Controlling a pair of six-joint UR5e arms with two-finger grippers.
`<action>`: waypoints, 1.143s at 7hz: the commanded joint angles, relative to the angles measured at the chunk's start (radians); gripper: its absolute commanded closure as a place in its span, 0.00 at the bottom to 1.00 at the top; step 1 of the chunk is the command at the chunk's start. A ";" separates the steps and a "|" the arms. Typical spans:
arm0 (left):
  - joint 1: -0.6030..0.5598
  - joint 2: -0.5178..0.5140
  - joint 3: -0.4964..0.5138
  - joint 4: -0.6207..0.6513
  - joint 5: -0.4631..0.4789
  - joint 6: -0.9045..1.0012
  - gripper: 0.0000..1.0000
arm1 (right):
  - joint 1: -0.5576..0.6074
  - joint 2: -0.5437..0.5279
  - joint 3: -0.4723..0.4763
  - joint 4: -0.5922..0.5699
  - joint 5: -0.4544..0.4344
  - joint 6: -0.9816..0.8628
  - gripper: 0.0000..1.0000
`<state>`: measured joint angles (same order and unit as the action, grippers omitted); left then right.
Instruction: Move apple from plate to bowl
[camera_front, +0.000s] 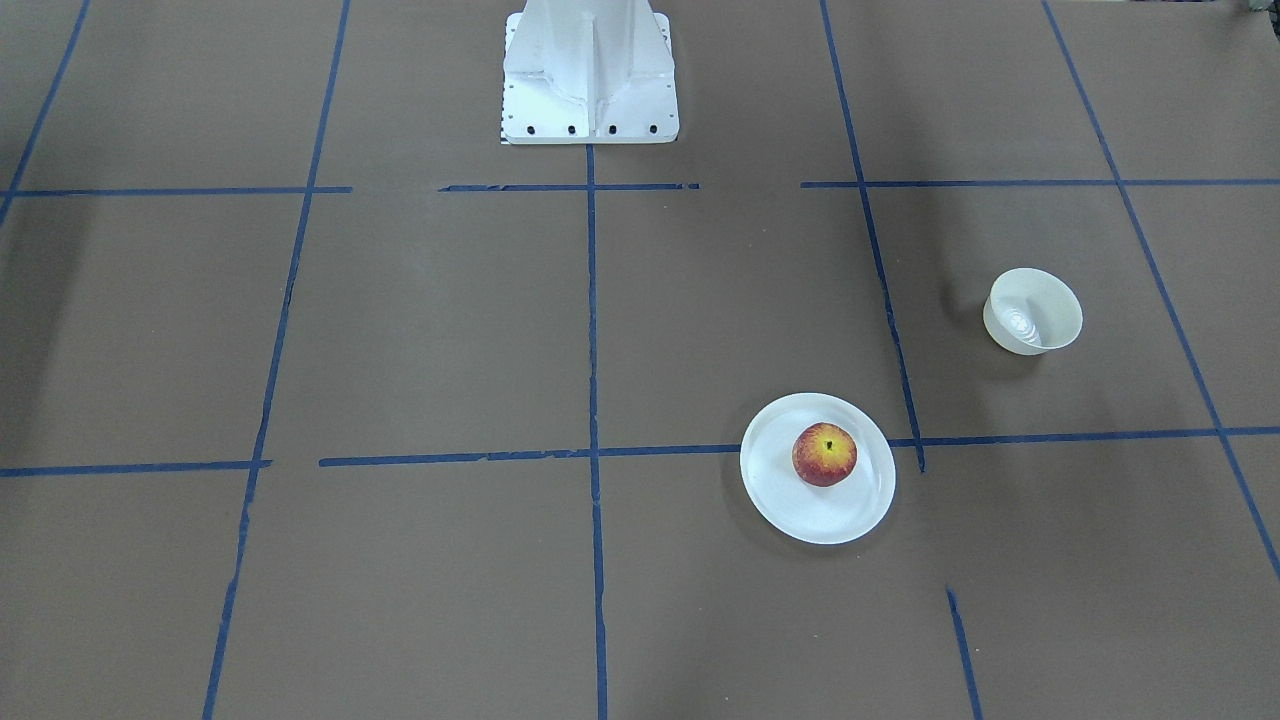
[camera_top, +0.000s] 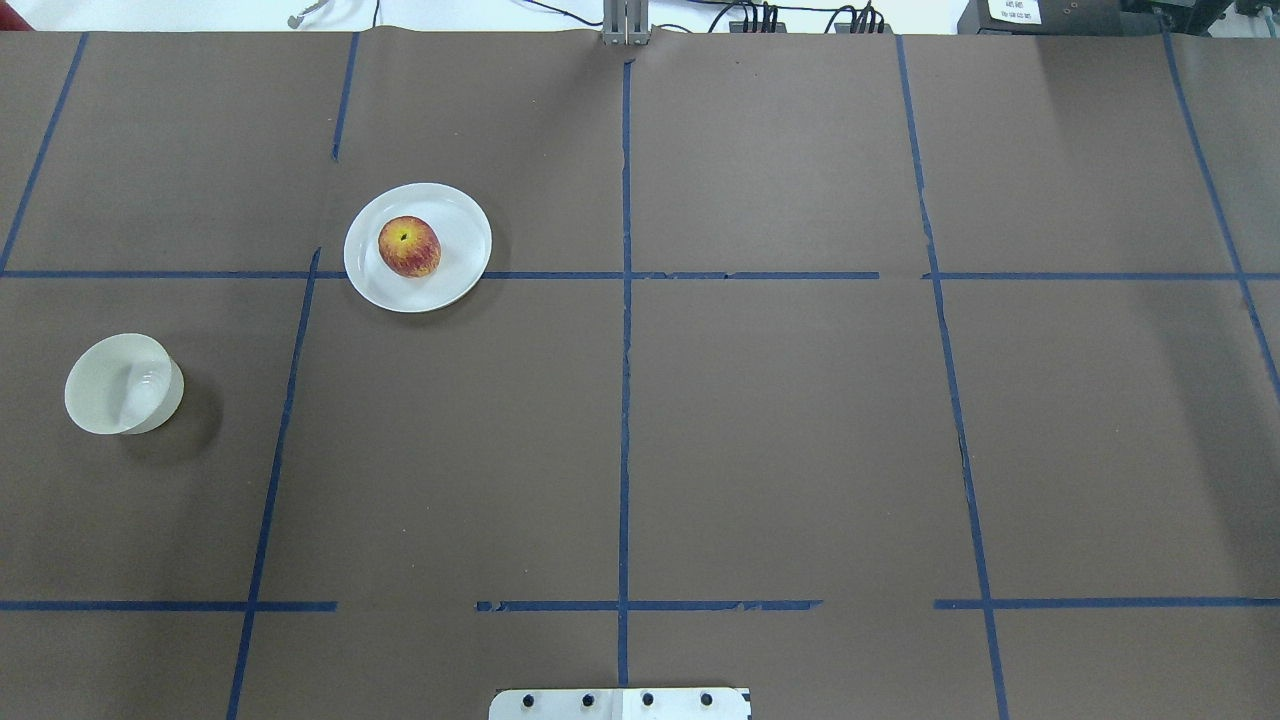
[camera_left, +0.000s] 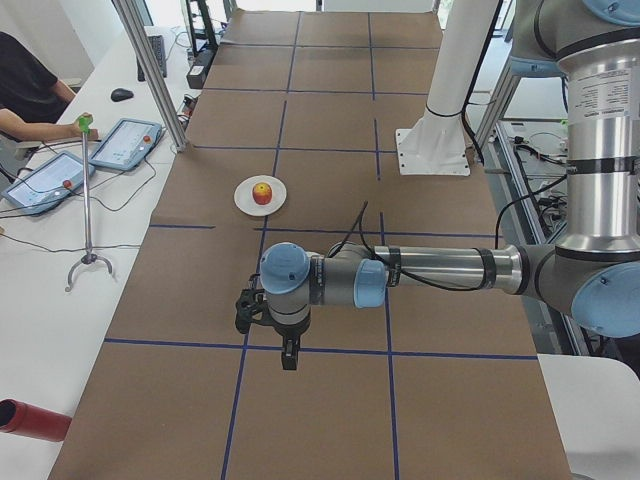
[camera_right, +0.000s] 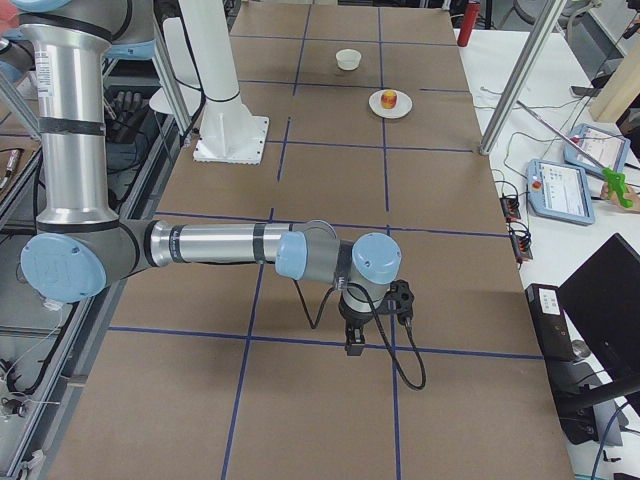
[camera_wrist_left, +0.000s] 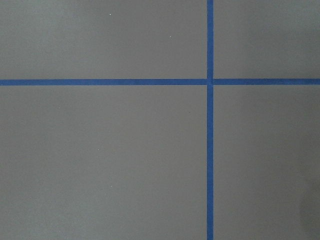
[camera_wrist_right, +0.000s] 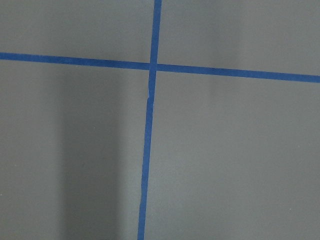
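The small red and yellow apple (camera_front: 824, 454) lies on the flat white plate (camera_front: 800, 510). In the overhead view the apple (camera_top: 408, 246) is on the plate (camera_top: 450, 270) at the left half's far side. The small deep white bowl (camera_top: 122, 384) stands empty, apart from the plate, nearer the robot and further left; it also shows in the front view (camera_front: 1033, 311). No gripper shows in the overhead, front or wrist views. My left gripper (camera_left: 290, 355) and right gripper (camera_right: 355, 345) hang above the table ends, far from the apple; I cannot tell if they are open or shut.
The brown table is marked with blue tape lines (camera_top: 625, 300). The robot's white base (camera_front: 590, 75) stands at the near middle edge. An operator's desk with tablets (camera_left: 125, 143) and a metal pole (camera_left: 150, 70) lies beyond the far edge.
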<state>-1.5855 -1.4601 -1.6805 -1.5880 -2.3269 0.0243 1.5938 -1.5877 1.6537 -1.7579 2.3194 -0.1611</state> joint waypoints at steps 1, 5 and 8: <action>0.002 -0.005 -0.002 -0.013 0.000 0.108 0.00 | 0.000 0.000 0.000 0.000 0.000 0.000 0.00; 0.097 -0.165 -0.005 -0.030 -0.006 0.110 0.00 | 0.000 0.000 0.000 0.000 0.000 0.000 0.00; 0.302 -0.351 -0.004 -0.026 0.001 -0.270 0.00 | 0.000 0.000 0.000 0.000 0.000 0.000 0.00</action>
<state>-1.3621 -1.7323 -1.6876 -1.6155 -2.3275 -0.0761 1.5938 -1.5876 1.6536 -1.7579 2.3194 -0.1611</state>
